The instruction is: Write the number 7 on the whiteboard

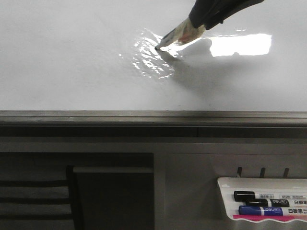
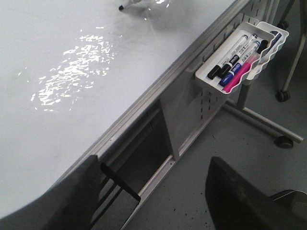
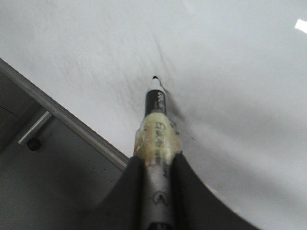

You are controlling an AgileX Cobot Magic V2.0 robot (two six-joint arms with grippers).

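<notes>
whiteboard (image 1: 72, 57): glossy white, grey edge rail | marker (image 3: 156, 103): black, yellowish taped band | tray (image 2: 249, 72): white; holds black, blue, pink pens | jaws: black

blue marker (image 1: 266, 210) | "deli" | white label: "白板笔"

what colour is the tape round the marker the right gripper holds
Yellowish, semi-clear tape around the marker; right wrist view.

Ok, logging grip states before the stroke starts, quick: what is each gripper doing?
Left gripper: open, holding nothing.
Right gripper: closed on the marker, tip at the whiteboard.
</notes>
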